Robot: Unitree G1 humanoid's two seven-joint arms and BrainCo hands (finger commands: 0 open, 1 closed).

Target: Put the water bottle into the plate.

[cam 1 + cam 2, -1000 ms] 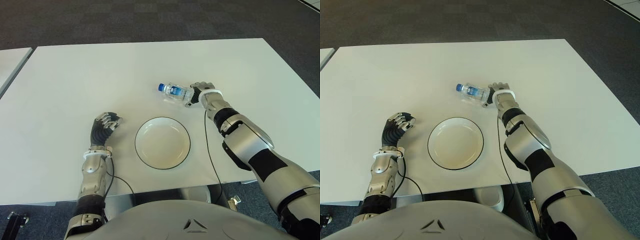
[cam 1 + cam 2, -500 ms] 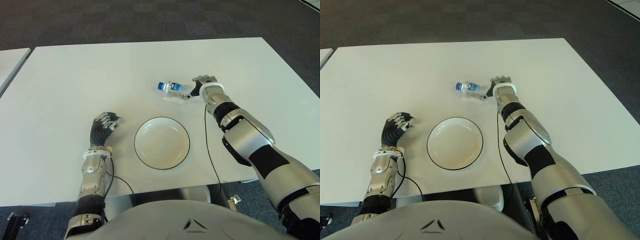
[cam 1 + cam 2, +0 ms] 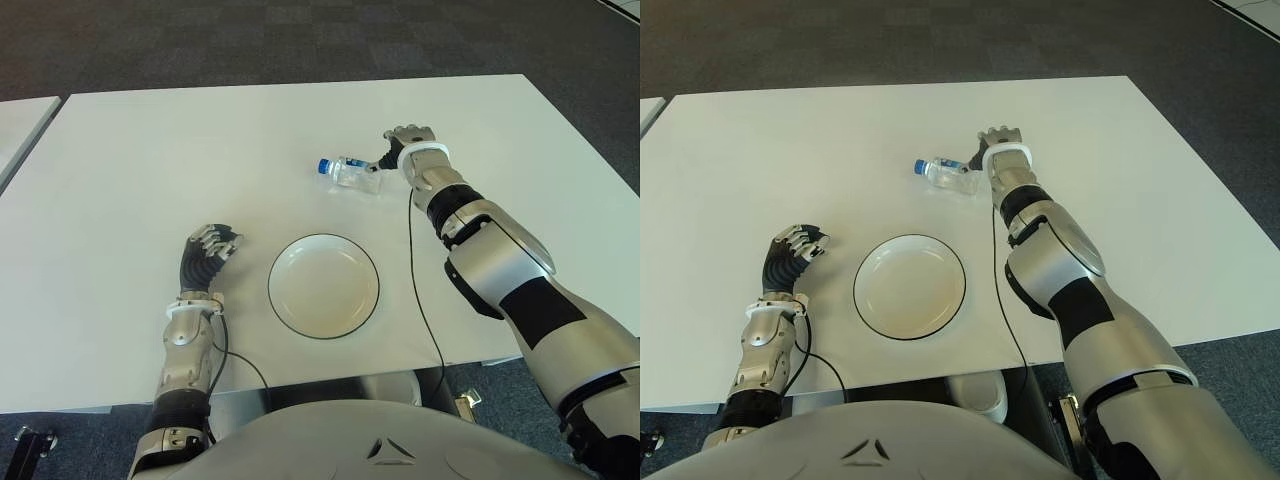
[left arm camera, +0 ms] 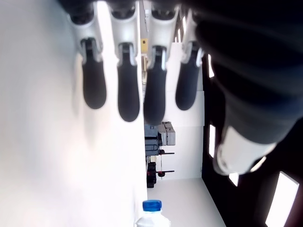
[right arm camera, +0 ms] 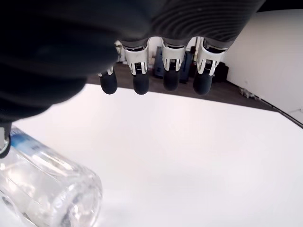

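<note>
One table (image 3: 150, 150), white. On it: one water bottle (image 3: 352, 173), one plate (image 3: 323, 285).

Bottle: clear plastic, blue cap, lying on its side on the table beyond the plate and apart from it, cap toward the robot's left. It is not in the plate.

Plate: white, dark rim, nothing in it, near the table's front edge between the two arms.

Right hand (image 3: 409, 145): just beside the bottle's base end, on its right. In the right wrist view the four fingers (image 5: 171, 79) are stretched out straight, side by side, holding nothing; the bottle's base (image 5: 47, 189) lies to the left, by the thumb, ungripped. Whether the thumb touches the bottle cannot be told.

Left hand (image 3: 210, 250): idle, to the left of the plate, fingers loosely bent and apart, holding nothing.
</note>
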